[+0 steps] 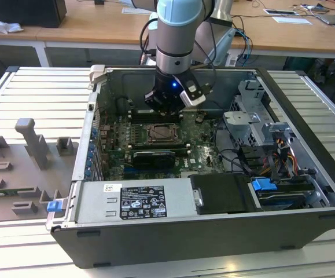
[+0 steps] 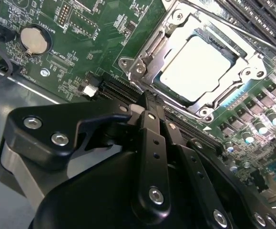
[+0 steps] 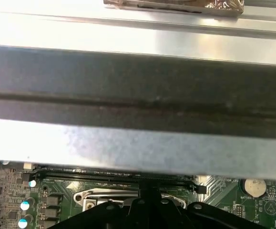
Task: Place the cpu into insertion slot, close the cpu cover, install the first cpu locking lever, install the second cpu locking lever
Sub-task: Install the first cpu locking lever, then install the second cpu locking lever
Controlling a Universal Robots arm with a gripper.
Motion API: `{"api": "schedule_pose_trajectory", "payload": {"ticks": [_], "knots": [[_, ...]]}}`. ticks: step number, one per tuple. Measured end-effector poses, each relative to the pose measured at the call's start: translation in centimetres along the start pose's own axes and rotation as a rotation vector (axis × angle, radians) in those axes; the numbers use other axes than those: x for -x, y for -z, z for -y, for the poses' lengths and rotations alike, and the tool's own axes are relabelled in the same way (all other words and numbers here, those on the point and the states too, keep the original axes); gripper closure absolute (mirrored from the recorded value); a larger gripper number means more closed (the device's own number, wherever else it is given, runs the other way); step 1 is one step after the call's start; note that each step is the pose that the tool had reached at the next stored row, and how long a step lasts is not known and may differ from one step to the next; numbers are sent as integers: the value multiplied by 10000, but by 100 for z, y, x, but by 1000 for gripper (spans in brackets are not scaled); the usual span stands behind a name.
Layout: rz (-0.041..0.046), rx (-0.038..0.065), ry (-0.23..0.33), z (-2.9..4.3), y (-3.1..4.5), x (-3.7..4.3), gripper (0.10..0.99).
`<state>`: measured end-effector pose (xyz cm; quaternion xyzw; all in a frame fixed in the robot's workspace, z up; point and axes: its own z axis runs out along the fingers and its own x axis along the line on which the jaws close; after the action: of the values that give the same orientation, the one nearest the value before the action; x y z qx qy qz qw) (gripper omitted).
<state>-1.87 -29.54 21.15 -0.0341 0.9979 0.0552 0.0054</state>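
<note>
An open computer case (image 1: 306,191) lies on its side on a ribbed metal table (image 1: 34,92). The robot arm (image 1: 179,35) reaches down into the case. Its gripper (image 1: 166,109) hangs just above the green motherboard (image 1: 155,152), at the far edge of the square socket (image 1: 162,134). A black card (image 1: 154,156) lies just in front of the socket. The power supply (image 1: 135,201) sits along the near wall. Grey fixtures (image 1: 31,145) stand on the table at the exterior view's left.
</note>
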Motion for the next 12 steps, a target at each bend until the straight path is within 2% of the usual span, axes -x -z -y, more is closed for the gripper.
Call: {"api": "schedule_pose_trajectory", "payload": {"ticks": [12], "knots": [[1,1,-2,36,3,-3,980]]}}
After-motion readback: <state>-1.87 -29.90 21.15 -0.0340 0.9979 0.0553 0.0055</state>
